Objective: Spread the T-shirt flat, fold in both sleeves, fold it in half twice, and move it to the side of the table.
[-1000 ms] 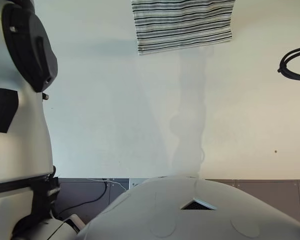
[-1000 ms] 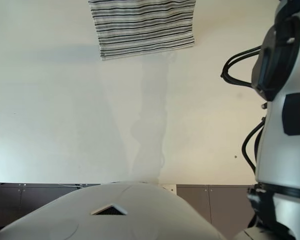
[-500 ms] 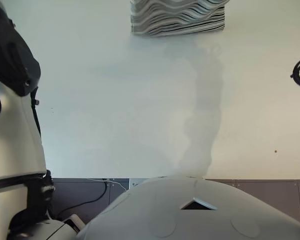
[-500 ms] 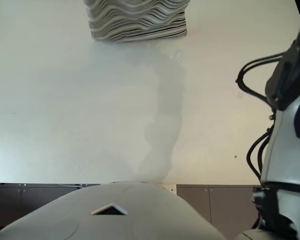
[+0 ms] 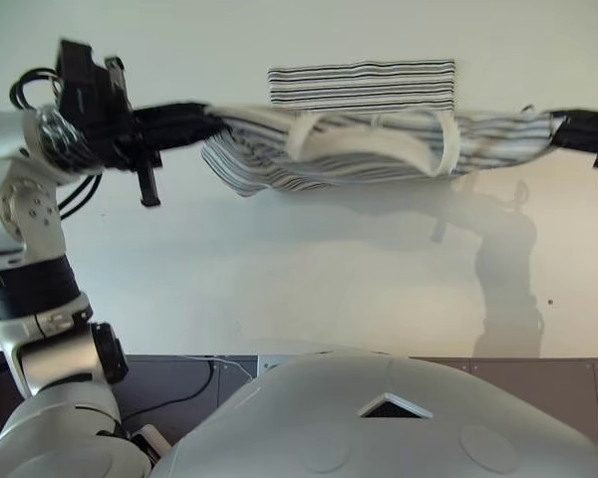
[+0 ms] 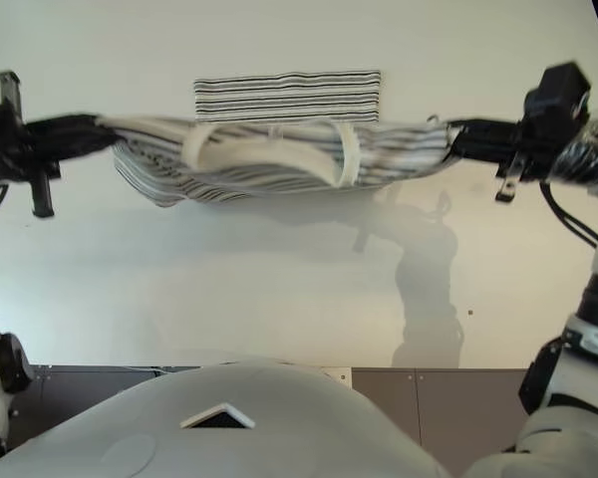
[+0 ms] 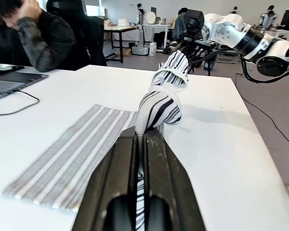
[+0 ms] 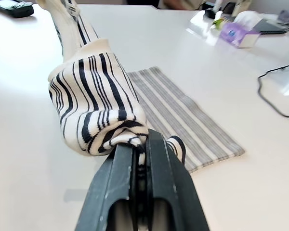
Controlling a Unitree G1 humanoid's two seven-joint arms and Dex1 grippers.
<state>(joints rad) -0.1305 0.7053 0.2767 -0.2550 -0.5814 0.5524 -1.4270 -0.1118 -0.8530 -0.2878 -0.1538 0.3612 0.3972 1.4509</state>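
- My left pincer (image 5: 207, 118) and right pincer (image 6: 460, 140) each clamp the striped T-shirt (image 5: 359, 149), bunched between them over the table (image 5: 279, 279);
- its lower part lies flat at 12 o'clock, just beyond the pincers.

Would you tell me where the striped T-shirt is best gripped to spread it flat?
At its two outer ends, each approached from its own side: the T-shirt hangs bunched between the left gripper and right gripper, whose jaws pinch opposite ends, so pulling apart should flatten it.

Arms spread wide; left hand (image 5: 211, 122) and right hand (image 6: 454, 139) clamp T-shirt (image 5: 379, 169).
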